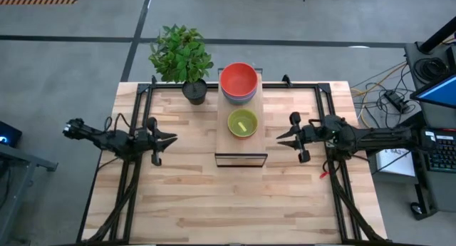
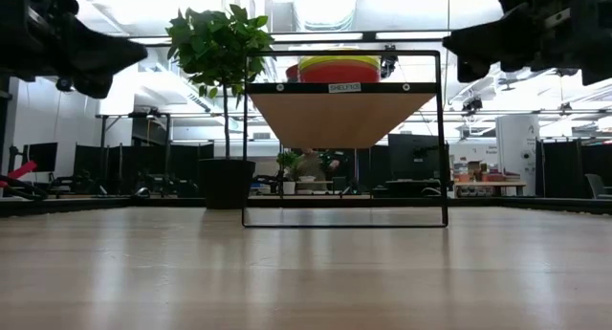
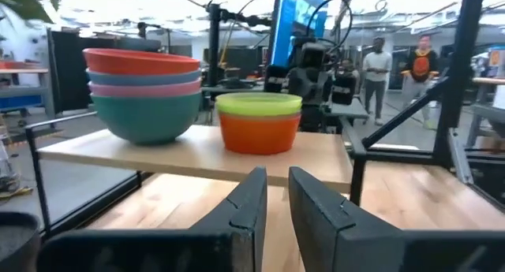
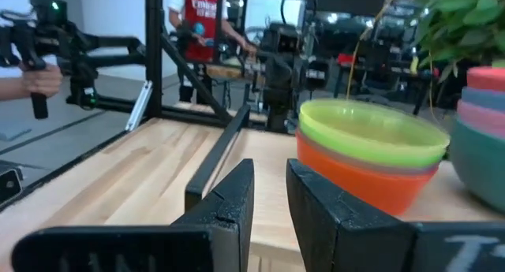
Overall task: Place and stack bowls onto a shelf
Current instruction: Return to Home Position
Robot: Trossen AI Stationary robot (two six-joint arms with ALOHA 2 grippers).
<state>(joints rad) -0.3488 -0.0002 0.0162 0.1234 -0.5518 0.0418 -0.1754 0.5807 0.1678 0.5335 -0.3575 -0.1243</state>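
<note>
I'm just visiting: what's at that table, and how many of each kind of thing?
Bowl stacks: 2 (tall stack, short stack)
Shelf: 1
Potted plant: 1
Robot arms: 2 (left arm, right arm, either side of the shelf)
Total: 6

Both of these are matte black all over, pretty stealthy looking. The left dark jointed arm (image 1: 107, 139) and the right dark jointed arm (image 1: 370, 137) are built from chunky segments, with thin black cables (image 1: 112, 120) looping off them. The black two-finger left gripper (image 1: 173, 139) and the matching right gripper (image 1: 279, 137) have flat, angular wedge fingers (image 3: 248, 201) tapering to the tip. The right one has white lettering (image 4: 465, 250) on its body, cut off by the frame edge
</note>
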